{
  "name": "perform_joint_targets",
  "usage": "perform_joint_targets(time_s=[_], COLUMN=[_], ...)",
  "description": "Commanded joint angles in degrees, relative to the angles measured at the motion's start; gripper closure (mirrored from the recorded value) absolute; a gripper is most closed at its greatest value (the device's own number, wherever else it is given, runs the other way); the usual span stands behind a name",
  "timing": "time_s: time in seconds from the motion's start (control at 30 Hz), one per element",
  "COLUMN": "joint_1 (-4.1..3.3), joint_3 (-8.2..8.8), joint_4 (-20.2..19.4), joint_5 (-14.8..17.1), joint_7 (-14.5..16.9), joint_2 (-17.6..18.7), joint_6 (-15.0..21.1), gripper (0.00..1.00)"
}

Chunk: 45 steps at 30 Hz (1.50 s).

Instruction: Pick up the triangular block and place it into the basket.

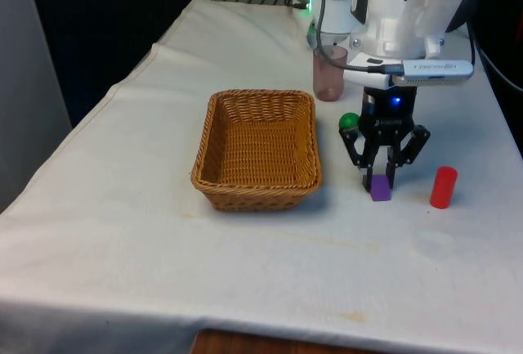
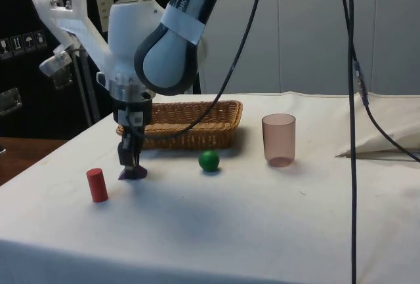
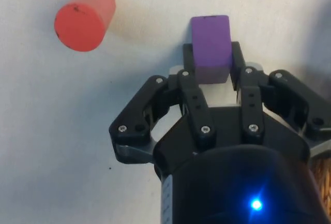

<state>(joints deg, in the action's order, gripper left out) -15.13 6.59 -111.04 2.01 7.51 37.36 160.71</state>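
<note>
gripping the purple triangular block on the bench beside the basket, the jaws clamp its flat sides. likely light, rigid and smooth; a hold on those sides suits.

Gripper (seemingly closed) on purple block

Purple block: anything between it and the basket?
Nothing visible. The gripper is closed on the purple block at the table, and the cloth between it and the basket is bare. The green ball and cup sit farther back; the red cylinder is on the other side.
</note>
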Motion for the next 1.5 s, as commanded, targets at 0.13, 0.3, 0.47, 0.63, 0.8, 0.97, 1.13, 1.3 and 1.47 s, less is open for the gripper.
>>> perform_joint_targets(time_s=[0.13, 0.3, 0.47, 0.63, 0.8, 0.97, 1.13, 1.3, 1.47], joint_1=[-0.17, -0.11, 0.0, -0.17, -0.17, -0.17, -0.17, -0.11, -0.06], joint_3=[0.17, 0.23, 0.06, 0.34, 0.34, 0.34, 0.4, 0.4, 0.52], joint_4=[-0.8, -1.1, -1.1, -1.7, -1.9, -1.9, -1.9, -1.8, -1.8], joint_5=[-0.1, -0.2, 0.0, -0.3, -0.3, -0.3, -0.5, -0.5, -0.5], joint_7=[-0.1, 0.1, 0.2, 0.2, 0.3, 0.3, 0.4, 0.5, 0.5], joint_2=[-2.9, -4.4, -5.7, -8.5, -10.2, -12.5, -14.5, -15.9, -16.0], joint_6=[-1.1, -2.3, -3.2, -5.5, -6.8, -8.9, -10.7, -12.1, -12.3], gripper=[0.67, 0.67, 0.67, 0.67, 0.67, 0.67, 0.67, 0.67, 0.67])
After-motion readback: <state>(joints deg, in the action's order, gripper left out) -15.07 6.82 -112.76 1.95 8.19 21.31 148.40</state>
